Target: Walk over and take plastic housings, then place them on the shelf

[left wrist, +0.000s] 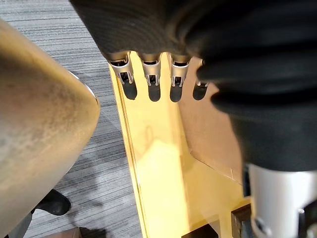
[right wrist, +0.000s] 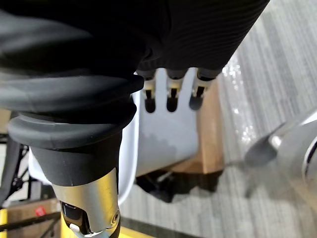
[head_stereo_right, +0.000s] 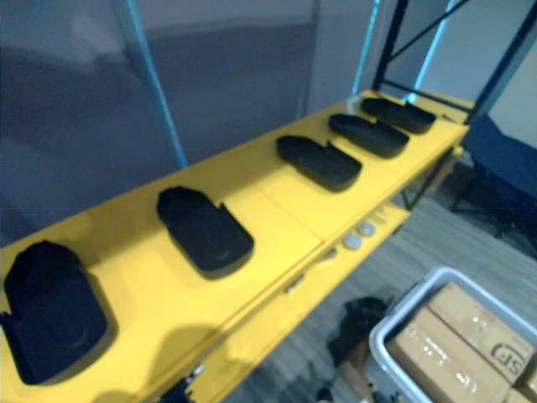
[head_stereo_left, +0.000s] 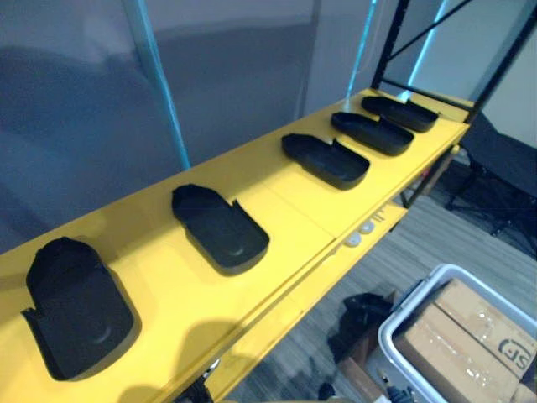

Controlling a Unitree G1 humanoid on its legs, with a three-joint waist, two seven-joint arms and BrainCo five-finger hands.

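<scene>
Left eye view: five black plastic housings (head_stereo_left: 220, 228) lie in a row on the yellow shelf (head_stereo_left: 151, 252), well apart, running from near left to far right. Each is a matt, shallow open shell with one rounded end. Right of the shelf, on the grey striped floor (head_stereo_left: 436, 227), a white bin (head_stereo_left: 409, 300) holds cardboard boxes (head_stereo_left: 470, 323).

Left wrist view: the left hand (left wrist: 151, 74) hangs with loose, empty fingers over the shelf's edge.

Right wrist view: the right hand (right wrist: 171, 91) hangs slack and empty above the bin.
</scene>
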